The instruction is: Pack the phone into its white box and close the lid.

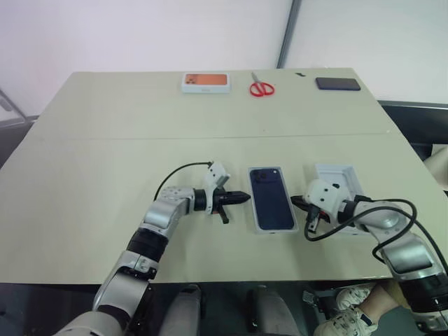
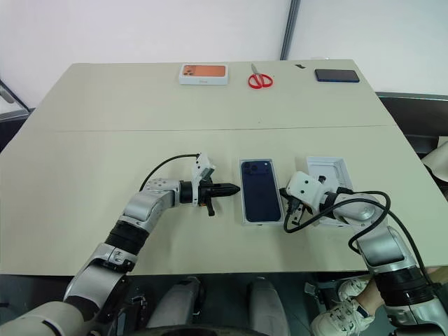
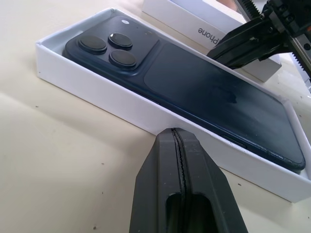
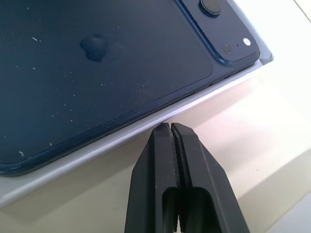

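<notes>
The phone [image 1: 271, 198] lies back up inside the white box [image 3: 112, 99] near the front middle of the tabletop [image 1: 105, 140], its camera bump at the far left corner. The lid [image 1: 337, 183] rests open side up just to the right of the box, apart from it.

The left gripper [image 1: 245, 197] has its fingers pressed together with nothing between them; it points right, its tip just beside the box's left wall. The right gripper [image 1: 295, 201] is likewise closed and empty, pointing left, its tip just beside the box's right wall and to the left of the lid.

Along the far edge of the tabletop sit a white box with an orange picture [image 1: 206, 82], red scissors [image 1: 261, 87] and a flat black slab [image 1: 337, 83], well apart from the grippers.
</notes>
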Robot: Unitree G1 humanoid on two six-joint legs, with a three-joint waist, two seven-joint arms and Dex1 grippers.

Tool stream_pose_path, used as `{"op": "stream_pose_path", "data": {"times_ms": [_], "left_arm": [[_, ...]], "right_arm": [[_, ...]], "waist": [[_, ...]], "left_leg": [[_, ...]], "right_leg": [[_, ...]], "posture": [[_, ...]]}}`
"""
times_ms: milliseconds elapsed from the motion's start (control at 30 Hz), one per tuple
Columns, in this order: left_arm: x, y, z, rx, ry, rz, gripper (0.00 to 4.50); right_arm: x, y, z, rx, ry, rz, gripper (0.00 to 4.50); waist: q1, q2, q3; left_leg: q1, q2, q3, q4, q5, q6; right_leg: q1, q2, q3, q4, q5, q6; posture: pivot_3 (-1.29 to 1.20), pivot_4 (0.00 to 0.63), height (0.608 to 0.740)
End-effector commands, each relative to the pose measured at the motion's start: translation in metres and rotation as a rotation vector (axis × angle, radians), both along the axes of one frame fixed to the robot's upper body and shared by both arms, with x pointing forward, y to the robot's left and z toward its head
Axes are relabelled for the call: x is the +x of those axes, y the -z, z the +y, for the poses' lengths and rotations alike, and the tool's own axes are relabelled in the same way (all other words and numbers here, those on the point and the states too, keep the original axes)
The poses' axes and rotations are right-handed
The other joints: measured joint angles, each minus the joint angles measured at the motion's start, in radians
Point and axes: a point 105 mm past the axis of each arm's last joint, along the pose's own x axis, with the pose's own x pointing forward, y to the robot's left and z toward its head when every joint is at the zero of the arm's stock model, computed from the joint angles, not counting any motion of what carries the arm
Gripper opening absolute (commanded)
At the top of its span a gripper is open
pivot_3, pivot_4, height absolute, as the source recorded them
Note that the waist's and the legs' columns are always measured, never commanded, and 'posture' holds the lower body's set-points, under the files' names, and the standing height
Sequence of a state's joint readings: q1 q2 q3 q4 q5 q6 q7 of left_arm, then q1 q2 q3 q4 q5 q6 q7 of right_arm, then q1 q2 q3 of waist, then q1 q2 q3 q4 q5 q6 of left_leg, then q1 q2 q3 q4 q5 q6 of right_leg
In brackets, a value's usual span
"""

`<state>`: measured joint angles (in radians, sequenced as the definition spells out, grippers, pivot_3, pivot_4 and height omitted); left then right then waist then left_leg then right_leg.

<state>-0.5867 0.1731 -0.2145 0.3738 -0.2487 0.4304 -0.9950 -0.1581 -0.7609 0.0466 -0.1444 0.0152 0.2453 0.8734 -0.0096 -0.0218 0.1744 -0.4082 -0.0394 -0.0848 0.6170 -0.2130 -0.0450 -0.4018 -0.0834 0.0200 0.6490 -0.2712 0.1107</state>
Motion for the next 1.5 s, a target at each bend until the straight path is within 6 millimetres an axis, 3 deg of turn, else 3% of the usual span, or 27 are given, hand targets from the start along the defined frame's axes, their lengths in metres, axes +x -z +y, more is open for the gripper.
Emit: {"op": "stream_pose_path", "data": {"times_ms": [33,333,467,567,733,900,967,1067,1200,1300,1500], "left_arm": [[0.008,-0.012,-0.002,-0.014,-0.016,-0.042,0.00],[0.010,-0.023,0.009,-0.055,-0.042,-0.058,0.00],[0.023,-0.035,0.034,-0.079,-0.131,-0.086,0.00],[0.027,-0.039,0.052,-0.070,-0.162,-0.095,0.00],[0.027,-0.049,0.071,-0.086,-0.182,-0.125,0.00],[0.021,-0.056,0.090,-0.082,-0.190,-0.155,0.00],[0.015,-0.062,0.096,-0.107,-0.171,-0.157,0.81],[0.006,-0.073,0.106,-0.119,-0.149,-0.225,2.33],[-0.004,-0.077,0.116,-0.117,-0.124,-0.285,4.35],[-0.010,-0.076,0.120,-0.119,-0.107,-0.297,4.50],[-0.035,-0.071,0.126,-0.108,-0.040,-0.347,4.50]], "right_arm": [[0.002,-0.012,0.001,-0.007,-0.020,-0.048,0.07],[0.012,-0.021,-0.009,-0.058,-0.009,-0.101,0.07],[0.020,-0.035,-0.022,-0.009,0.063,-0.107,0.07],[0.011,-0.022,-0.026,-0.051,0.035,-0.056,0.07],[0.004,-0.020,-0.032,-0.056,0.028,-0.037,0.07],[0.002,-0.029,-0.041,0.000,0.072,-0.038,0.07],[0.001,-0.037,-0.041,0.073,0.092,-0.032,0.00],[0.001,-0.058,-0.033,0.211,0.100,-0.024,0.87],[0.008,-0.064,-0.026,0.247,0.124,-0.054,2.88],[0.012,-0.063,-0.020,0.283,0.159,-0.072,4.48],[0.009,-0.051,-0.030,0.271,0.259,-0.041,4.48]], "waist": [[-0.001,0.000,0.000],[-0.002,0.000,0.000],[-0.004,0.000,0.000],[-0.003,0.000,0.000],[-0.002,0.000,0.000],[-0.005,0.000,0.000],[-0.005,0.000,0.000],[-0.004,0.000,0.000],[-0.003,0.000,0.000],[-0.003,0.000,0.000],[-0.001,0.000,0.000]], "left_leg": [[0.000,0.000,0.000,0.000,0.000,0.000],[0.000,0.000,0.000,0.000,0.000,0.000],[0.000,0.000,0.000,0.000,0.000,0.000],[0.000,0.001,0.000,0.000,0.000,0.000],[0.000,0.000,0.000,0.000,0.000,0.000],[0.000,0.001,0.000,0.000,0.000,0.000],[0.001,0.001,0.000,0.000,0.000,0.000],[0.000,0.002,0.000,0.000,0.000,0.000],[0.001,0.002,0.000,0.000,0.000,0.000],[0.000,0.002,0.000,0.000,0.000,0.000],[0.000,0.003,0.000,0.000,0.000,0.000]], "right_leg": [[0.000,0.000,0.000,0.000,0.000,0.000],[0.000,0.000,0.000,0.000,0.000,0.000],[0.000,0.000,0.000,0.000,0.000,0.000],[0.000,0.000,0.000,0.000,0.000,0.000],[0.000,0.000,0.000,0.000,0.000,0.000],[0.000,0.000,0.000,0.000,0.000,0.000],[0.000,0.001,0.000,0.000,0.000,0.000],[0.000,0.001,0.000,0.000,0.000,0.000],[0.000,0.001,0.001,0.000,0.000,0.000],[0.000,0.000,0.001,0.000,0.000,0.000],[0.000,-0.001,0.001,0.000,0.000,0.000]], "posture": [[0.00,0.150,0.740],[0.00,0.150,0.740],[0.00,0.150,0.740],[0.00,0.150,0.740],[0.00,0.150,0.740],[0.00,0.150,0.740],[0.00,0.150,0.740],[0.00,0.150,0.740],[0.00,0.150,0.740],[0.00,0.150,0.740],[0.00,0.150,0.740]]}}
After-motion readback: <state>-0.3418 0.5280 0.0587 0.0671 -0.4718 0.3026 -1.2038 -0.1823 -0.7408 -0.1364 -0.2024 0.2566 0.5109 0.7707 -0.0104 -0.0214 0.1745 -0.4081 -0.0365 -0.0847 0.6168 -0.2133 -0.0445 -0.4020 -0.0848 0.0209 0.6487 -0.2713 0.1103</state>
